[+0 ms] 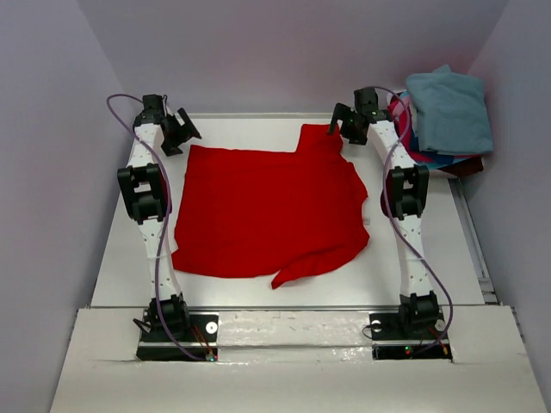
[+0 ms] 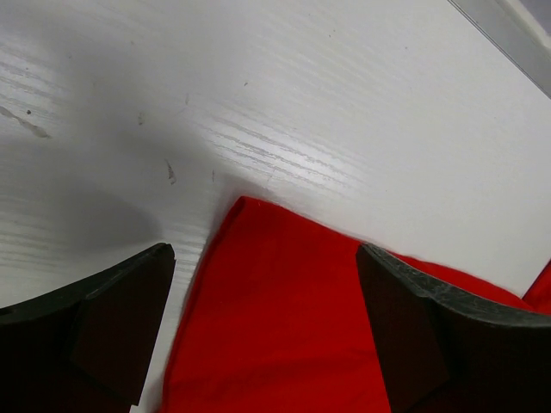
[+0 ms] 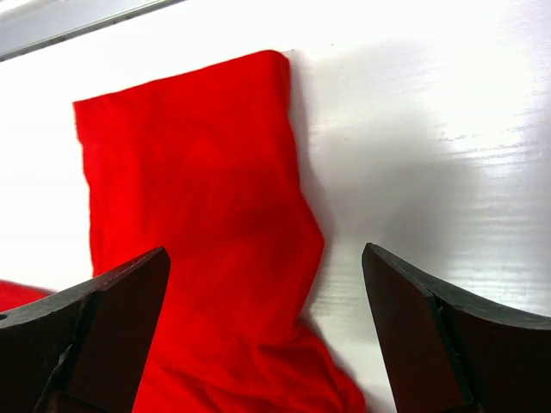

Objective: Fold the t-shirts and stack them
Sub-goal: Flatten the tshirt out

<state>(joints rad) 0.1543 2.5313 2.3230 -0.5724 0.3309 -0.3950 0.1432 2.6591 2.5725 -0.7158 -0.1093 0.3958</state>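
One red t-shirt (image 1: 267, 206) lies flat, one shirt pile (image 1: 448, 112) apart.

Plain lavender-grey walls (image 1: 284, 52) close in on three sides of a glossy white wood-grain table (image 1: 241, 294), brightly lit from above.

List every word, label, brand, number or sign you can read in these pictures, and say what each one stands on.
None can be read in any view.
red t-shirt: plain cloth, no print or tag showing.
stack of shirts at the far right: plain, no lettering visible.
arm bases: only tiny coloured lights; any markings are too small to read.
table: white, scuffed, no text.
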